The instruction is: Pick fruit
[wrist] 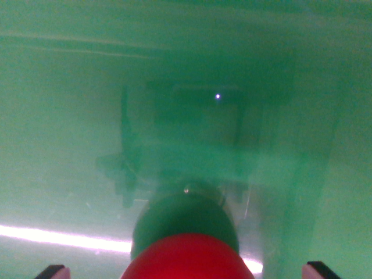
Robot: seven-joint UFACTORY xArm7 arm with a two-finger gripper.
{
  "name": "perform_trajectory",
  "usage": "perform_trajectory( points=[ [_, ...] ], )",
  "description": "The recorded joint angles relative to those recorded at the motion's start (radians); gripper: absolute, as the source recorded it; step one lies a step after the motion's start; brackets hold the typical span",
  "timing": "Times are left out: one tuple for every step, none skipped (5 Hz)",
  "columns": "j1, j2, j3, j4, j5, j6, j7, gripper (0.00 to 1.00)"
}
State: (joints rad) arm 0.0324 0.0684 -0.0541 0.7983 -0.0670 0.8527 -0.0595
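Observation:
A red round fruit (187, 258) fills the bottom middle of the wrist view, cut off by the lower edge. It lies on or just over a glossy green surface (64, 116), and its dark mirror image (185, 218) shows right above it. My gripper (186, 271) is open: one dark fingertip (52, 271) peeks in at the bottom left and the other at the bottom right, each well apart from the fruit's sides. The fruit sits between them, untouched as far as I can see.
The green surface fills nearly the whole view and mirrors a blurred dark shape (192, 116) of the arm with a small bright light spot (218, 96). A bright white strip (64, 237) runs across the lower left.

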Motion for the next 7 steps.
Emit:
perform_trajectory(
  points=[
    [-0.0012,0.001,-0.001,-0.033,-0.0045,-0.028,0.002,0.00],
    [-0.0012,0.001,-0.001,-0.033,-0.0045,-0.028,0.002,0.00],
    [-0.0022,0.002,-0.002,-0.061,-0.0084,-0.053,0.003,0.00],
    [-0.0022,0.002,-0.002,-0.061,-0.0084,-0.053,0.003,0.00],
    [-0.0031,0.002,-0.003,-0.085,-0.0117,-0.074,0.004,0.00],
    [-0.0031,0.002,-0.003,-0.085,-0.0117,-0.074,0.004,0.00],
    [-0.0038,0.003,-0.004,-0.104,-0.0143,-0.091,0.005,0.00]
  ],
)
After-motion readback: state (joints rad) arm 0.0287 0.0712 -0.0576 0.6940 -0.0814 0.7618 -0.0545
